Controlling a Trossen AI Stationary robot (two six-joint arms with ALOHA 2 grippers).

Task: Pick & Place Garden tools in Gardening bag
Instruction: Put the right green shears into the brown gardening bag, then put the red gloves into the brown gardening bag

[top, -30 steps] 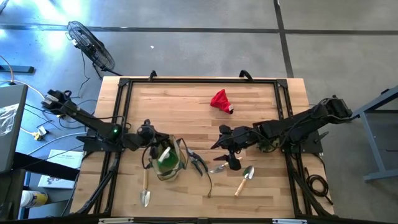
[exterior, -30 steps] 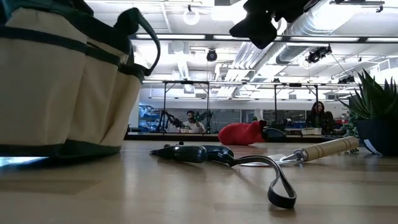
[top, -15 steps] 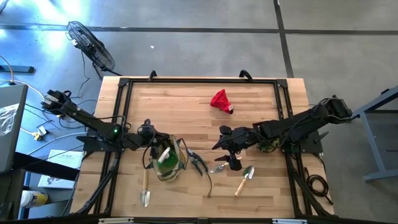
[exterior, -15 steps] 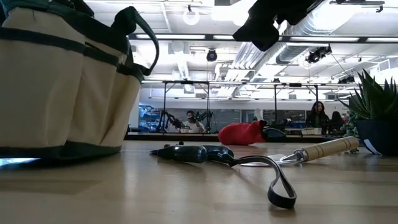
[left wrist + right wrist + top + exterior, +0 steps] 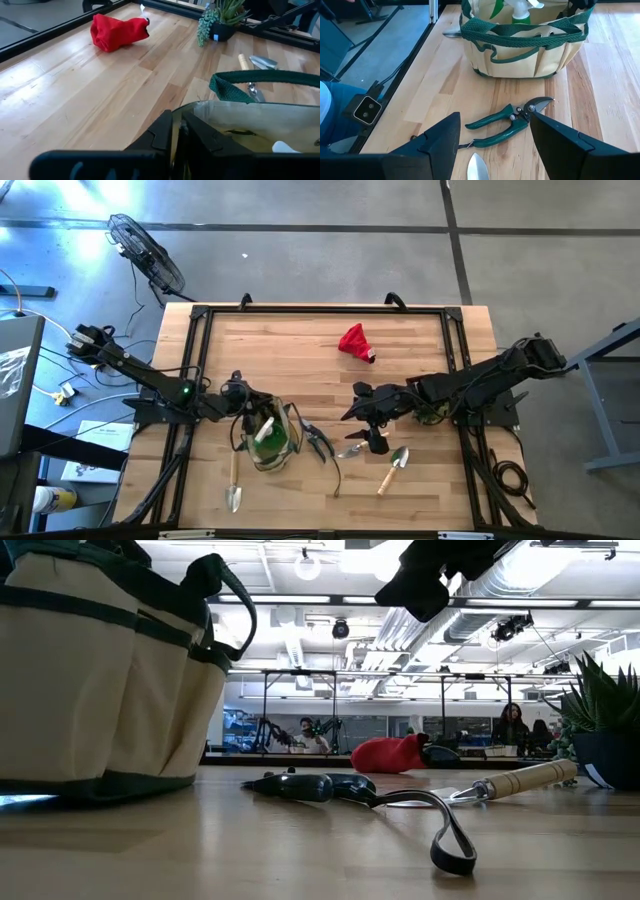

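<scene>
The tan gardening bag with dark green trim stands on its base at the table's near left, and a bright green spray bottle sticks up inside it. My left gripper is at the bag's far rim, shut on it. My right gripper hovers open above the dark-handled pruners and a metal trowel blade. A wooden-handled trowel lies near the front, and another lies in front of the bag. The red cloth lies at the far middle. My left gripper has the bag's top rim in the thin slot between its two fingers, one finger on the bag's inner side and one outside. The fingers come from the table's left, slanting slightly down. The bag stands upright on the table.
A small potted plant stands right of centre, under my right arm. Black rails frame the tabletop. Bare wood lies open between the red cloth and the bag. People sit in the room far behind the table.
In the low view the bag's near wall has sunk a little and its base has settled toward the tabletop. Both arms have kept their places.
</scene>
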